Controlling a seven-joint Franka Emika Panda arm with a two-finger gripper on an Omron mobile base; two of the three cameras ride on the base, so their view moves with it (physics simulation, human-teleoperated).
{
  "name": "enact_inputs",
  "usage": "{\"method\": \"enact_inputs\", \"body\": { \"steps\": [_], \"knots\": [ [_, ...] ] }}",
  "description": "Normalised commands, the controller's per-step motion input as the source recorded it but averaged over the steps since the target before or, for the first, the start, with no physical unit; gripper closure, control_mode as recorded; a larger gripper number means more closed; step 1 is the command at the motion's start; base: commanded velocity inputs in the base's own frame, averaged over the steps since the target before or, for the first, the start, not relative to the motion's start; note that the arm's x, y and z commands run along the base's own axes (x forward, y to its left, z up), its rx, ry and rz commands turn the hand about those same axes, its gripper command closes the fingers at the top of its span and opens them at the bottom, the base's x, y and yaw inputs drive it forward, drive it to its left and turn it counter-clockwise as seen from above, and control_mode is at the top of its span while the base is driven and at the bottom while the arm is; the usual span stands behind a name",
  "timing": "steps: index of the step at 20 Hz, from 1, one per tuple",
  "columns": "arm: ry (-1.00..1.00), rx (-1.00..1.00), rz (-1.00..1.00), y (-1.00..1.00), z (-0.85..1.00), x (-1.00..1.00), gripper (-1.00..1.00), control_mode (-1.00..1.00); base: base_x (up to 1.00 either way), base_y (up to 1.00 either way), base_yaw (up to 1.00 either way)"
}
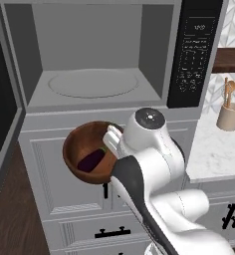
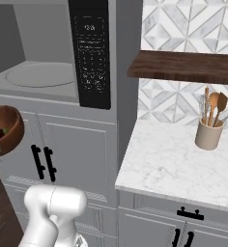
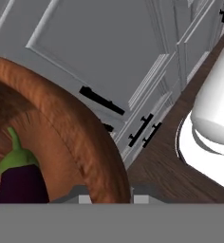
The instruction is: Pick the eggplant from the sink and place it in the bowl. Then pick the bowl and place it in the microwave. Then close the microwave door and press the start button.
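Bowl with eggplant inside, rim clenched in gripper, held in air below microwave front edge: needs lifting level, then sliding onto turntable centre.

The round reddish-brown wooden bowl hung in the air at the gripper, its rim caught at the fingers and the bowl lying to the hand's left in the left base view. The small dark purple eggplant lay inside it, low against the wall. Above and behind the hand stood the boxy grey microwave — open, its round turntable beyond the bowl, its black keypad panel up to the hand's right. Below and behind the bowl were the grey cabinet doors. Farther right lay a marble counter with a beige utensil crock on it, under a dark wooden shelf.
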Motion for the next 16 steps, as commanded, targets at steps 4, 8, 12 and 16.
{"method": "enact_inputs", "body": {
  "steps": [4, 8, 12, 16],
  "knots": [
    [-0.30, 0.00, -0.02, -0.29, 0.77, -0.51, 1.00, -1.00, 0.00, 0.00, 0.00],
    [-0.11, 0.00, -0.10, -0.21, 0.93, 0.12, 1.00, -1.00, 0.00, 0.00, 0.00],
    [0.00, 0.01, -0.14, -0.19, 0.66, 0.27, 1.00, -1.00, 0.00, 0.00, 0.00],
    [0.00, 0.03, -0.06, -0.07, 0.53, 0.12, 1.00, -1.00, 0.00, 0.00, 0.00]
  ]
}}
